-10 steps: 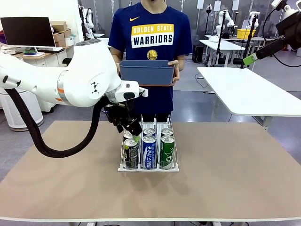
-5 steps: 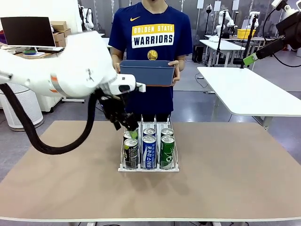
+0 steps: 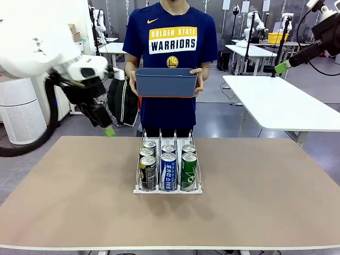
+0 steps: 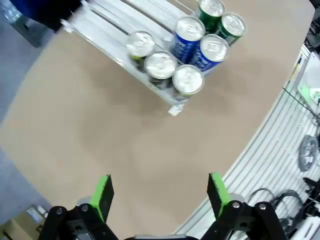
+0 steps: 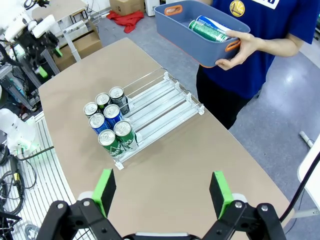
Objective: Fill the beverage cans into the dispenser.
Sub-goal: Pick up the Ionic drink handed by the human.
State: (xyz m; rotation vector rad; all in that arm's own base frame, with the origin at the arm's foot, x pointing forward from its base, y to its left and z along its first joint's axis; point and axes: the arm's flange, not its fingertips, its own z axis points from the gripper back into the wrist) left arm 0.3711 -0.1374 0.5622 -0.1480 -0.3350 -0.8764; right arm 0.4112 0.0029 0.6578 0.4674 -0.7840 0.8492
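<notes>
Left gripper (image 3: 106, 127) hangs well off to the left of the dispenser (image 3: 167, 191), up in the air near the rack's near end, one green pad (image 3: 109, 132) pointing down at the table (image 3: 255, 180). From its wrist camera the fingers (image 4: 103, 195) are spread wide with nothing between them, bare tabletop showing through the gap, and the dispenser (image 4: 172, 110) sits well beyond the fingertips.

Look at the rack itself: seven beverage cans (image 3: 168, 171) stand upright in it, all packed toward the near end. The left lane has three dark cans (image 3: 148, 172) in a row. The middle lane has two blue-and-white ones, touching, and the right lane has two green cans (image 3: 188, 171). The far stretch of every lane is open wire.

Right gripper (image 5: 162, 192) is high above the table, well clear of the dispenser (image 5: 165, 102). Its jaws are fully apart, holding nothing, and the cluster of cans (image 5: 111, 125) lies beyond the left fingertip.

Behind the dispenser's far end stands a person, gripping a blue-grey bin (image 3: 167, 82) in both hands at chest height. The right wrist camera peeks into that bin (image 5: 175, 22): more cans (image 5: 207, 31) lie on their sides there, one green and one blue-and-white. A hand (image 5: 240, 45) clamps the bin's orange-trimmed end.
</notes>
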